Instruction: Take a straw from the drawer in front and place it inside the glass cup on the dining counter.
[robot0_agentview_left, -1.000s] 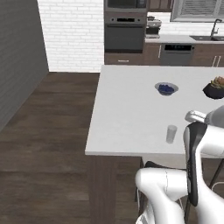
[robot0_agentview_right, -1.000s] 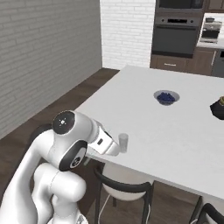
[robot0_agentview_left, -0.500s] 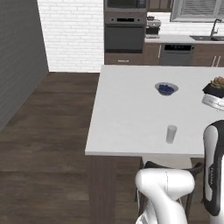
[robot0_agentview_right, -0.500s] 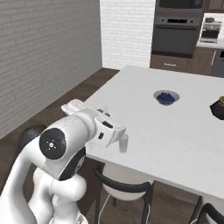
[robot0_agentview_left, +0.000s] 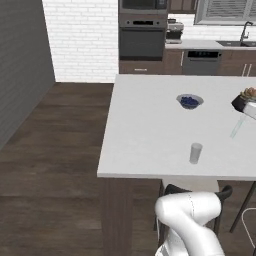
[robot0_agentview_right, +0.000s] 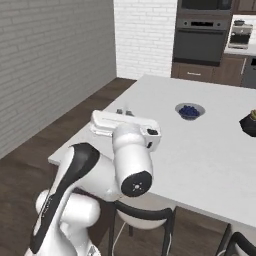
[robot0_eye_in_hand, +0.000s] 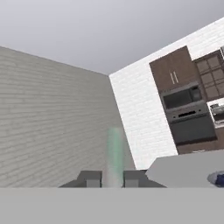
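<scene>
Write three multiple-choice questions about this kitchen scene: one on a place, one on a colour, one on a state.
1. Where is the glass cup?
A. on the floor
B. on the dining counter, near its edge toward the robot
C. on a stool

2. What colour is the bowl?
A. pale grey
B. red
C. yellow

3. What is the state of the straw?
A. standing in the glass cup
B. lying on the dining counter
C. held by the gripper

Key: B, the cup stands on the white slab by the near edge; A, the bowl looks pale grey; C, the hand view shows the straw between the fingertips.
</scene>
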